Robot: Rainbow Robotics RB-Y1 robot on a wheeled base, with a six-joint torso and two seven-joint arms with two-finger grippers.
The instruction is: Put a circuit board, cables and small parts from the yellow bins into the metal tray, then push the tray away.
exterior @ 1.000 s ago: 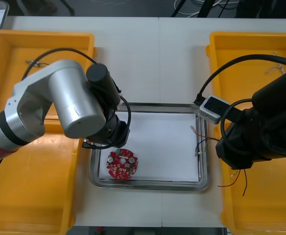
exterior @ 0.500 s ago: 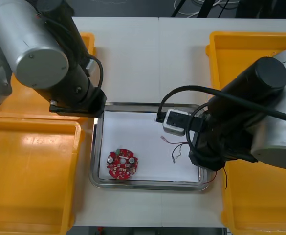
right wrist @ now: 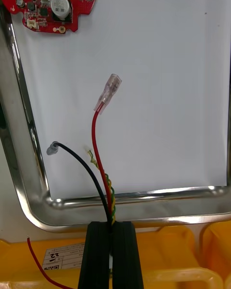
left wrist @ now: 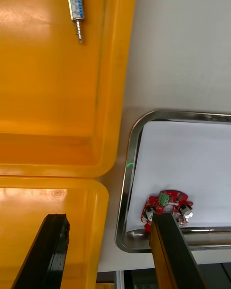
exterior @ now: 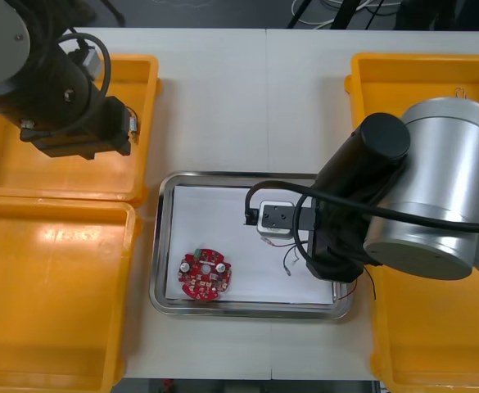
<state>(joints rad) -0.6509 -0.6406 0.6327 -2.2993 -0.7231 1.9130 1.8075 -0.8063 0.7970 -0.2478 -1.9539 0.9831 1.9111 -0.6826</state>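
From the front we see the round red circuit board (exterior: 205, 274) flat in the shiny metal tray (exterior: 161, 237). Right wrist: the right end effector (right wrist: 113, 224) pinches thin cables (right wrist: 94, 132) above its rim. Left wrist: the left end effector (left wrist: 109, 216) stands wide over smooth yellow bins (left wrist: 48, 101).

Electronics bench in a robotics lab: on a light table (exterior: 247, 98), yellow bins (exterior: 51, 286) flank a metal tray (exterior: 247, 309) holding a round red circuit board (exterior: 205, 274), with cables (right wrist: 109, 192) reaching over its rim.
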